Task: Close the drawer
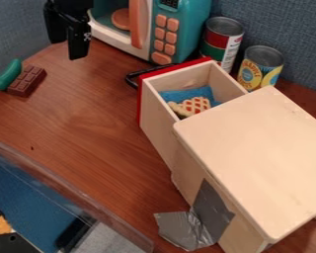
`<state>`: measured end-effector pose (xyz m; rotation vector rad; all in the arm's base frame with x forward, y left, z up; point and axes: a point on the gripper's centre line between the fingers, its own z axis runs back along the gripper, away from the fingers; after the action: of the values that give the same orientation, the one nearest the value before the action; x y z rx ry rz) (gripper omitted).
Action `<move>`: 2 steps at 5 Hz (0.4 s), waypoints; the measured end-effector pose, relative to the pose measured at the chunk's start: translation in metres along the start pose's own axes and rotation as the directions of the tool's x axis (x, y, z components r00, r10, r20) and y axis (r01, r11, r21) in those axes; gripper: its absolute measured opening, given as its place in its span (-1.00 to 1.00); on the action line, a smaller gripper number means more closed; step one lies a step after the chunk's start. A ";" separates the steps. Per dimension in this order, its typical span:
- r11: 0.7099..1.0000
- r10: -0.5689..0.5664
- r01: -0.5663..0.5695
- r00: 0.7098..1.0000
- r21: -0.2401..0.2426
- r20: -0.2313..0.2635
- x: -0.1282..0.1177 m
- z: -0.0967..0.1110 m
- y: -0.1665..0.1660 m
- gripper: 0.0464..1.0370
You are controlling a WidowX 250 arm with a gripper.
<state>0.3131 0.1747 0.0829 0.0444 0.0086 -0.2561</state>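
Observation:
A wooden drawer (159,129) with a red front and a black handle stands pulled out of its wooden cabinet (256,153), its front facing the upper left. Inside it lie a blue cloth (180,95) and a toy pie slice with a lattice top (192,105). The black gripper (76,49) hangs at the upper left, in front of the toy microwave's left side, apart from the drawer and its handle.
A teal toy microwave (191,24) stands behind the handle, with two cans (222,40) (260,66) to its right. At far left lie a chocolate bar (27,81) and a green toy vegetable (8,75). Grey tape (187,228) holds the cabinet's near side.

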 end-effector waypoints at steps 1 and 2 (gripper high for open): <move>1.000 -0.013 0.012 0.999 -0.022 -0.034 -0.001 -0.013 0.000 0.93; 0.980 -0.197 0.198 0.972 -0.006 -0.131 0.024 -0.036 0.028 0.93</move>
<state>0.3439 0.1975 0.0481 0.0672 0.1432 -0.4525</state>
